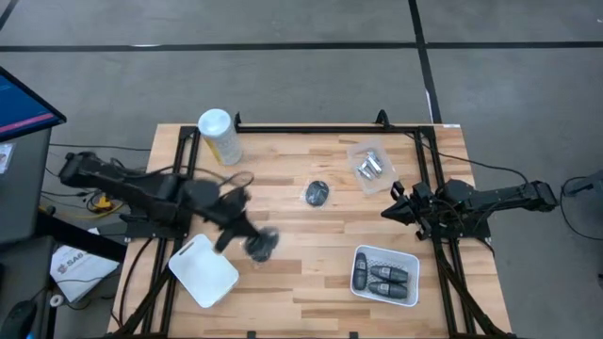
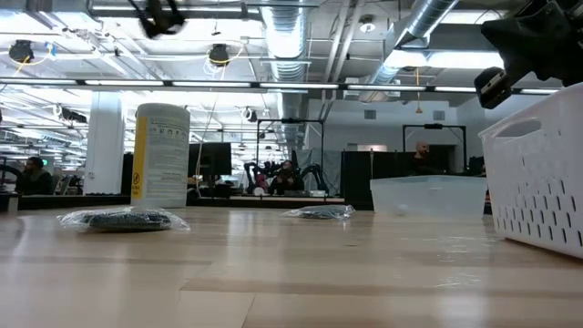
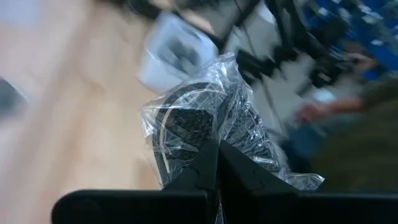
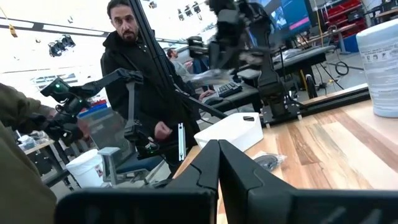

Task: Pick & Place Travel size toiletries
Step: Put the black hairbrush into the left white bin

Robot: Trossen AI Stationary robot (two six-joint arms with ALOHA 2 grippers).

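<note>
My left gripper (image 1: 247,235) (image 3: 217,163) is shut on a clear plastic bag (image 3: 208,115) with a flat dark round disc inside. It is held above the table between the white bin (image 1: 203,271) and the white basket (image 1: 384,275). Dark grey capsules (image 1: 386,278) lie in the basket. Another bagged dark disc (image 1: 317,193) (image 4: 268,162) and a clear plastic tub of shiny silver pieces (image 1: 370,165) lie flat on the table. My right gripper (image 1: 388,211) (image 4: 217,155) is shut, holds nothing and hovers near the table's right side. My left gripper pinches the bag's crumpled plastic at its edge (image 3: 214,142) between the two fingers; one layer or several, I cannot tell. The bag with its disc stands out beyond the fingertips, lifted clear of the table.
A tall pale-yellow canister with a white lid (image 1: 219,135) (image 2: 161,155) stands at the far left corner. The white bin is empty. The basket's wall (image 2: 537,178) fills the low view's right. A person in black (image 4: 134,81) stands beyond the table's left side.
</note>
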